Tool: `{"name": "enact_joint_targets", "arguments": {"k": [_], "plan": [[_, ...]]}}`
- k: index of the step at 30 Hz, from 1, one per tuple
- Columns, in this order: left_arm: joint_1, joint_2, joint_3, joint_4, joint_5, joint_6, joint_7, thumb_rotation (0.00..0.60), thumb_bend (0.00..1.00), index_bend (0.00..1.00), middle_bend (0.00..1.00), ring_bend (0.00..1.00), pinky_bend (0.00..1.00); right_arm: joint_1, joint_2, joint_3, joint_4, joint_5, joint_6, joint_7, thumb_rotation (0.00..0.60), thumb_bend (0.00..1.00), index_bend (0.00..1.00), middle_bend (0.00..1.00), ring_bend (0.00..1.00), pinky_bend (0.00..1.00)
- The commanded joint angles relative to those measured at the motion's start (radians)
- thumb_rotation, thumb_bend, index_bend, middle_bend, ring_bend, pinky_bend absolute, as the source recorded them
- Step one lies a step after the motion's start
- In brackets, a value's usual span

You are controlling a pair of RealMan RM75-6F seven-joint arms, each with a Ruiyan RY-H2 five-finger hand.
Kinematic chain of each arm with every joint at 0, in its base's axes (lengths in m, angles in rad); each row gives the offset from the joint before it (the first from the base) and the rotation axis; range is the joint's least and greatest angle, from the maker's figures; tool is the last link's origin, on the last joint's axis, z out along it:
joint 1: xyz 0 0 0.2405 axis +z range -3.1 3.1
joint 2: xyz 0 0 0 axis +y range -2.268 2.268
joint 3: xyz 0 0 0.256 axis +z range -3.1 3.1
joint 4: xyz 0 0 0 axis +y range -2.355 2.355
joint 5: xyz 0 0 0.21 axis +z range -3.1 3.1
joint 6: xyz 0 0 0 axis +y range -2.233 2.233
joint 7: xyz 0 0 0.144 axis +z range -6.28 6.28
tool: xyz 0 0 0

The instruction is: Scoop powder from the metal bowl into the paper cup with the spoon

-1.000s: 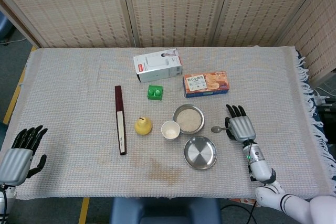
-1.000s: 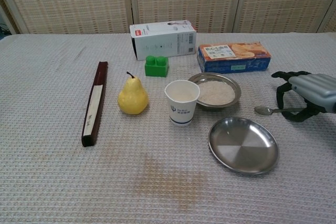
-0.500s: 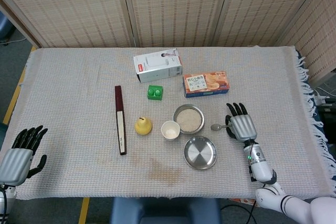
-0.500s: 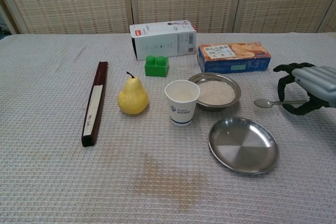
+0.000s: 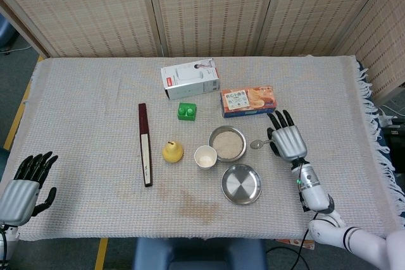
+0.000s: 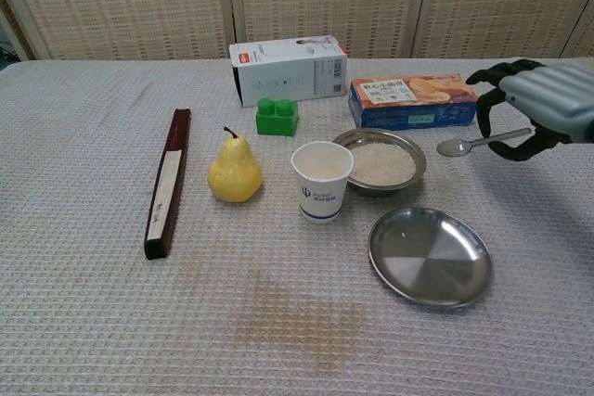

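Note:
The metal bowl (image 5: 227,143) (image 6: 380,160) holds pale powder at the table's middle right. Touching its left side stands the white paper cup (image 5: 205,156) (image 6: 322,180), upright. My right hand (image 5: 288,140) (image 6: 543,111) holds the metal spoon (image 5: 260,143) (image 6: 473,144) by its handle, lifted off the cloth. The spoon's head points left and hangs just right of the bowl. It looks empty. My left hand (image 5: 25,183) hovers over the table's near left corner, fingers apart, holding nothing.
An empty steel plate (image 5: 241,184) (image 6: 431,256) lies in front of the bowl. A yellow pear (image 6: 234,170), a dark folded fan (image 6: 165,182), a green block (image 6: 277,117), a white box (image 6: 288,69) and an orange biscuit box (image 6: 414,100) are spread over the cloth.
My right hand has lifted the spoon off the cloth and carried it up and left, toward the bowl. The left hand has stayed still.

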State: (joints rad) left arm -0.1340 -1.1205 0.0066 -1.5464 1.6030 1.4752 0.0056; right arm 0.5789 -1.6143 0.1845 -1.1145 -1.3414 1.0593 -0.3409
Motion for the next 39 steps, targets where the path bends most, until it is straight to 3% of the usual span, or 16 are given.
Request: {"name": "enact_joint_targets", "arguments": {"k": [1, 10, 23, 39], "plan": [[0.001, 0.0, 0.006, 0.0, 0.012, 0.007, -0.005, 0.6, 0.48, 0.0, 0.0, 0.0, 0.05, 0.076, 0.017, 0.035, -0.064, 0.026, -0.057, -0.143, 0.6, 0.39, 0.74, 0.09, 0.0, 0.0], [0.003, 0.004, -0.001, 0.013, 0.008, 0.017, -0.024, 0.6, 0.48, 0.0, 0.0, 0.0, 0.05, 0.172, -0.007, 0.05, -0.102, 0.131, -0.128, -0.431, 0.6, 0.39, 0.74, 0.09, 0.0, 0.0], [0.003, 0.002, 0.003, 0.024, 0.019, 0.023, -0.046, 0.6, 0.48, 0.0, 0.0, 0.0, 0.05, 0.253, -0.022, -0.008, -0.118, 0.236, -0.158, -0.74, 0.6, 0.4, 0.74, 0.09, 0.0, 0.0], [0.0, 0.0, 0.003, 0.031, 0.022, 0.023, -0.046, 0.6, 0.48, 0.0, 0.0, 0.0, 0.05, 0.306, -0.045, -0.054, -0.154, 0.325, -0.155, -0.84, 0.6, 0.4, 0.76, 0.1, 0.0, 0.0]]}}
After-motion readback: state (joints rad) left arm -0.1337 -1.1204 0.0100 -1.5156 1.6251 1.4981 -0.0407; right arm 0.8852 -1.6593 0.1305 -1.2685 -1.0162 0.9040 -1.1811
